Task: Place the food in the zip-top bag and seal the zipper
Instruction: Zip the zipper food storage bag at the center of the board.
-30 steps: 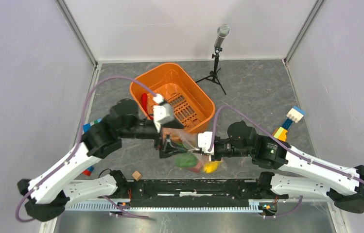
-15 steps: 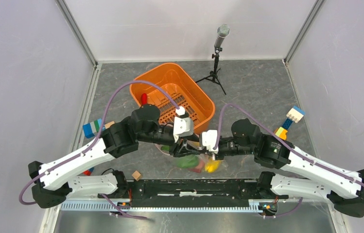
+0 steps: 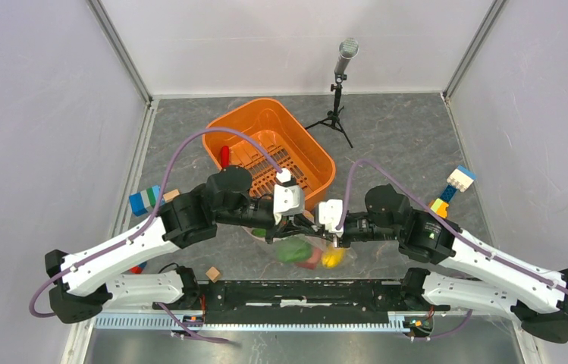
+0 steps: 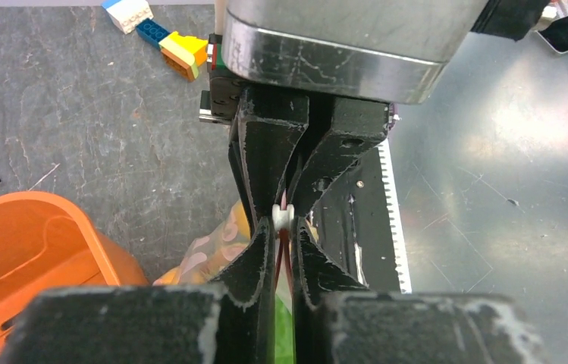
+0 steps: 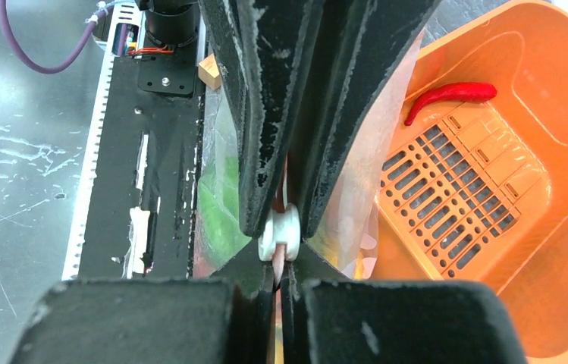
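Observation:
The zip-top bag (image 3: 305,246) hangs between my two grippers, which meet tip to tip at its mouth. Through it show food pieces: green (image 3: 292,250), red (image 3: 311,262) and yellow (image 3: 331,259). My left gripper (image 4: 283,227) is shut on the zipper (image 4: 284,246). A white slider (image 4: 284,218) sits at its tips. My right gripper (image 5: 278,267) is shut on the same zipper strip, just behind the slider (image 5: 279,231). In the top view the left gripper (image 3: 296,224) and right gripper (image 3: 327,230) nearly touch. A red pepper (image 5: 451,96) lies in the orange basket (image 5: 561,220).
The orange basket (image 3: 220,136) stands just behind the grippers. Coloured blocks lie at the left (image 3: 144,201) and right (image 3: 451,189). A wooden cube (image 3: 212,274) sits near the front rail (image 3: 303,292). A microphone on a tripod (image 3: 339,83) stands at the back. Walls close three sides.
My left gripper swung right from the basket's near rim to the bag's mouth and shut on the zipper. The right gripper kept its grip and barely moved.

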You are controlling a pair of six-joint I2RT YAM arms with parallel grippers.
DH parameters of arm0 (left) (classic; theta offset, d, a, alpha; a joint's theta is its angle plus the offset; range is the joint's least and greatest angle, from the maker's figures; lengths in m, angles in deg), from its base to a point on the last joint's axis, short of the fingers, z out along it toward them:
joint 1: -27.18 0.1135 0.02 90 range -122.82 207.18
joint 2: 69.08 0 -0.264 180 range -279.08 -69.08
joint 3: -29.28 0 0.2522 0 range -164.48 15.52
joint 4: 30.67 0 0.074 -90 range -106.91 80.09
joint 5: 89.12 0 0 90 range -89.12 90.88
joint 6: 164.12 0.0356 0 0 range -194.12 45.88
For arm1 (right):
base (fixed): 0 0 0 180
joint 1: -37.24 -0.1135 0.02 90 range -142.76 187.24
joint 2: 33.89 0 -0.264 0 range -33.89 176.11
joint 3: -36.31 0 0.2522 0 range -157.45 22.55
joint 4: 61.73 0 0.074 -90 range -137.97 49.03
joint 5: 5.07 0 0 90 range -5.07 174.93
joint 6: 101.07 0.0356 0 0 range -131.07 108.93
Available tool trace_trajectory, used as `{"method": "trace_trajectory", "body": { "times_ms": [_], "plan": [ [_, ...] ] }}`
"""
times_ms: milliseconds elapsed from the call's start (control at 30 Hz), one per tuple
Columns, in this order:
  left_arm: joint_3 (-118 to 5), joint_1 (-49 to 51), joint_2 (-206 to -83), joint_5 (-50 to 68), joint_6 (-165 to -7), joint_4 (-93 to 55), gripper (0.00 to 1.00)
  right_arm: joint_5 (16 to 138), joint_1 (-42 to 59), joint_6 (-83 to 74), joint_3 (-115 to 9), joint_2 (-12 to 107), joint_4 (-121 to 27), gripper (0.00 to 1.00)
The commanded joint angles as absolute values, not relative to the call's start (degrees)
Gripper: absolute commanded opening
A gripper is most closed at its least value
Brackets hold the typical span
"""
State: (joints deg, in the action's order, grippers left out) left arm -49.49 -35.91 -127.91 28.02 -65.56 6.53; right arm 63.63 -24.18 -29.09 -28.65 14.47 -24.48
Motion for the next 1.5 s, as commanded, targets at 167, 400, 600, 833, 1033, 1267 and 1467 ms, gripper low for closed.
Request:
{"method": "trace_trajectory", "body": {
  "times_ms": [167,400,600,833,1033,1267,1467],
  "plan": [
    [-49.1,-36.1,-124.2,22.4,-61.7,11.3,0.02,65.6,-23.0,-27.3,-26.5,11.1,-29.3,0.00],
    [-46.2,-36.0,-120.1,18.5,-60.5,14.4,0.02,66.4,-22.4,-26.4,-25.2,9.7,-30.2,0.00],
    [-45.9,-36.1,-117.6,14.7,-59.6,17.3,0.02,66.7,-22.1,-25.8,-23.9,8.5,-31.0,0.00],
    [-47.1,-36.1,-119.4,17.4,-66.1,9.9,0.02,61.7,-22.1,-23.1,-23.4,10.1,-34.5,0.37],
    [-50.0,-36.0,-123.3,19.9,-68.4,9.4,0.02,62.1,-22.1,-21.3,-22.3,10.3,-38.3,0.70],
    [-50.1,-36.1,-122.7,20.5,-69.0,8.9,0.02,61.7,-22.1,-20.7,-21.8,11.3,-39.0,0.37],
    [-49.5,-36.0,-120.7,18.2,-68.1,10.3,0.02,66.7,-22.1,-20.0,-21.2,10.6,-38.0,0.03]
  ]
}}
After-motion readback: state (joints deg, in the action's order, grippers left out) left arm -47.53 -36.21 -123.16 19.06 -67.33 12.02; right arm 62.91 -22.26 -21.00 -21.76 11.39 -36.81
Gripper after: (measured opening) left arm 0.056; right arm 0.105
